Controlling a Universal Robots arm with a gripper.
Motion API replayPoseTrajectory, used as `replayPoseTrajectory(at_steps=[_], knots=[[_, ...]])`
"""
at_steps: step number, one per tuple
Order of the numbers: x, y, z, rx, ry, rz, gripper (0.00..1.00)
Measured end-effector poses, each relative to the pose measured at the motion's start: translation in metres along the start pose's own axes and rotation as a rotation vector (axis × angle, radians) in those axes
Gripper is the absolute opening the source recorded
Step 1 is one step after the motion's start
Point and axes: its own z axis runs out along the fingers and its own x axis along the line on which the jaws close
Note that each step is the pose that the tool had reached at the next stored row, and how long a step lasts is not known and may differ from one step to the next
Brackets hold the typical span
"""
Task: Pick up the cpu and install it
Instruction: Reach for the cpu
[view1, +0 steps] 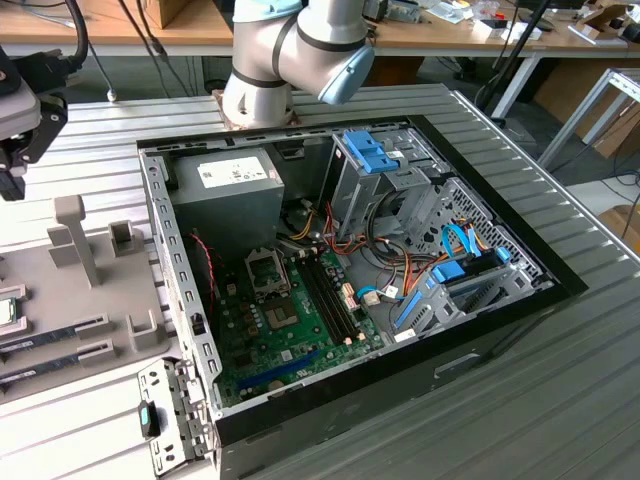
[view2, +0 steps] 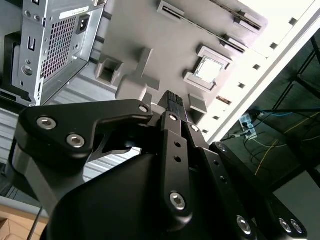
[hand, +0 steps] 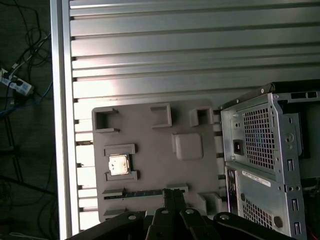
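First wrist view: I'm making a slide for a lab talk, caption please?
Gripper over the gray fixture tray, where the cpu sits in its holder, beside the computer case.

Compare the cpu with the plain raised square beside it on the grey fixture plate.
The cpu is silvery and reflective; the raised square is matte grey like the fixture plate. The cpu looks smaller than the raised square. The cpu sits framed by low walls; the raised square stands unframed. Both are roughly square and rest on the same fixture plate.
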Motion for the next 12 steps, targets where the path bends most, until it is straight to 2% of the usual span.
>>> replayPoseTrajectory(at_steps=[12], knots=[[0.004, -0.0003, 0.0008, 0.0, 0.0, 0.0, 0.11]])
